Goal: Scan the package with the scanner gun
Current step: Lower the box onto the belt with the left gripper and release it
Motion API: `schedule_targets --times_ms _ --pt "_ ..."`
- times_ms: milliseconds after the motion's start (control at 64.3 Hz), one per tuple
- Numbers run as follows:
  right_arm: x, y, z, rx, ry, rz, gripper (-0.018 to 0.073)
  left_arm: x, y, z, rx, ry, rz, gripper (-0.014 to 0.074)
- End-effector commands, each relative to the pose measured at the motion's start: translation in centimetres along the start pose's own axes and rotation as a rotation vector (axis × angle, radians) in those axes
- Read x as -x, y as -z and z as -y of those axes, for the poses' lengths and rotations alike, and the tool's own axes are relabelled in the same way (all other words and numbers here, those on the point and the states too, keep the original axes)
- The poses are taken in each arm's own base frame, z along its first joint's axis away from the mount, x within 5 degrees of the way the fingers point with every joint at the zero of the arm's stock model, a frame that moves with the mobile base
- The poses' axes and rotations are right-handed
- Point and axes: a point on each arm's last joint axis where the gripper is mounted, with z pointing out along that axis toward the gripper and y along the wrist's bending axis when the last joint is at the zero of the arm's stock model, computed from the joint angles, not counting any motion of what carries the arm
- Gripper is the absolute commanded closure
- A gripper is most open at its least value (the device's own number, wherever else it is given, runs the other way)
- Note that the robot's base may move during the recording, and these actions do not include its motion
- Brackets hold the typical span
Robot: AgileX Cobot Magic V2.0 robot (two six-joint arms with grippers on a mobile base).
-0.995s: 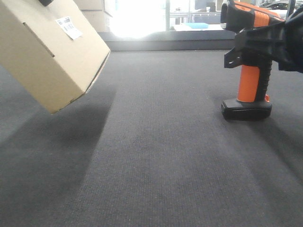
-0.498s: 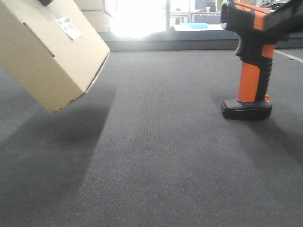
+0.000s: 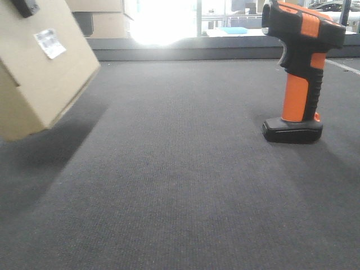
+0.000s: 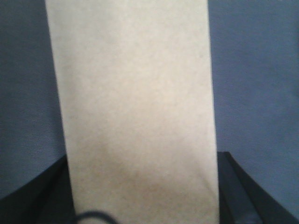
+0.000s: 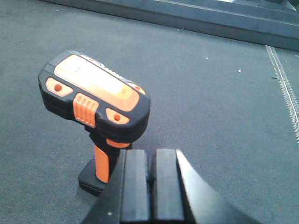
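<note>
Left wrist view: the left fingers [image 4: 32, 191] show as dark shapes at the lower left and lower right corners of the frame, one on each side of the package [image 4: 135, 112], which fills the middle of the frame as a tall tan band. They are spread wide and closed against the box's two sides, so the box is gripped between them. Blue-grey bench surface [image 4: 257, 70] lies behind it on both sides.

In the front-facing view the package [image 3: 39, 73] hangs tilted in the upper left of the frame, its lowest corner clear of the dark bench [image 3: 180, 191], with its shadow on the carpet-like surface below. A small white barcode label [image 3: 49, 43] sits on its face, and a black piece of the left arm [image 3: 25, 7] touches its top edge at the frame's upper left. Further cardboard boxes [image 3: 107, 17] stand in the background behind it.

In the right wrist view, the right fingers [image 5: 149, 186] rise from the bottom centre of the frame, their two black pads pressed together with nothing between them. They sit just beside the scanner gun [image 5: 96, 100], apart from it. The scanner gun [image 3: 298, 73] stands upright on its flat black base at the right of the front-facing frame, well apart from the package.
</note>
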Motion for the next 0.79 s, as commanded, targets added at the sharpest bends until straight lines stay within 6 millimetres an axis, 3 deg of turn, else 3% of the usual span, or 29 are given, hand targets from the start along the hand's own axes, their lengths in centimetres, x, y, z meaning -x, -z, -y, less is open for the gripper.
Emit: schedule_targets --times_ms 0,156,544,778 --pt "0.2 0.3 0.1 -0.012 0.014 0.023 0.0722 0.2 1.1 0.2 0.072 -0.059 0.036 0.0707" --pt "0.7 1.5 0.1 -0.016 0.016 0.075 0.0722 0.3 0.6 0.2 0.192 -0.126 0.016 0.0707" --pt "0.8 2.9 0.0 -0.008 0.019 0.097 0.0722 1.1 -4.3 -0.5 0.216 -0.064 -0.099 0.0707" --pt "0.8 2.9 0.0 -0.008 0.019 0.097 0.0722 1.2 -4.7 -0.7 0.227 -0.033 -0.105 0.0706"
